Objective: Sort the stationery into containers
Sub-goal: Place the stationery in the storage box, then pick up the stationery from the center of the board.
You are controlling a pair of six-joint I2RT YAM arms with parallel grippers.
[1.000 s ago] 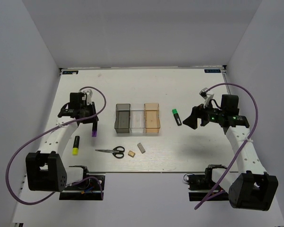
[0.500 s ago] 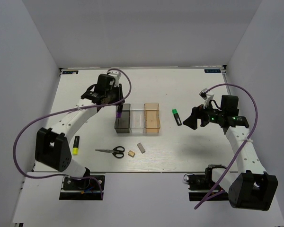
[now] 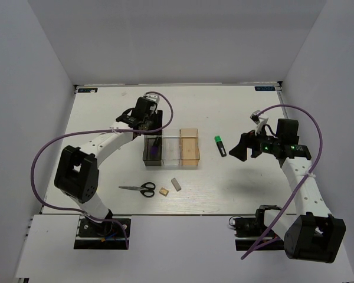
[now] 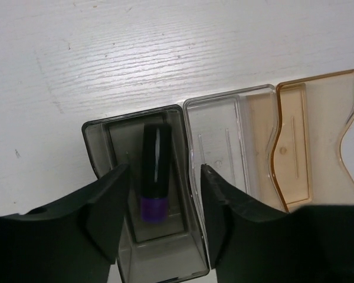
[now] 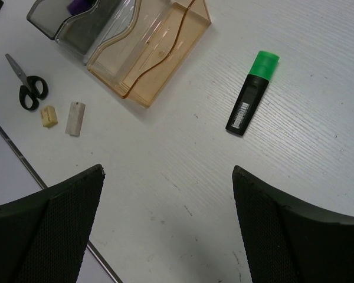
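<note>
The purple highlighter [image 4: 155, 171] lies loose inside the smoky dark grey container [image 4: 103, 153], purple cap toward the camera. My left gripper [image 4: 165, 171] hovers over that container, open, its fingers [image 4: 109, 203] clear of the marker on both sides. In the top view the left gripper [image 3: 150, 125] sits at the far end of the dark container [image 3: 146, 154]; beside it are the clear container [image 3: 171, 150] and the amber container [image 3: 190, 147]. The green highlighter [image 3: 220, 145] lies just left of my right gripper [image 3: 236, 152], which is open and holds nothing [image 5: 168, 171].
Black-handled scissors [image 3: 138, 188], a tan block [image 3: 164, 191] and a grey eraser [image 3: 176, 184] lie on the table in front of the containers. The green highlighter [image 5: 252, 94] lies right of the amber container [image 5: 147, 53]. White walls enclose the table.
The left arm swung right from the table's left side, carrying the purple highlighter over the dark container, then opened and let it drop in. The right arm stayed still.
</note>
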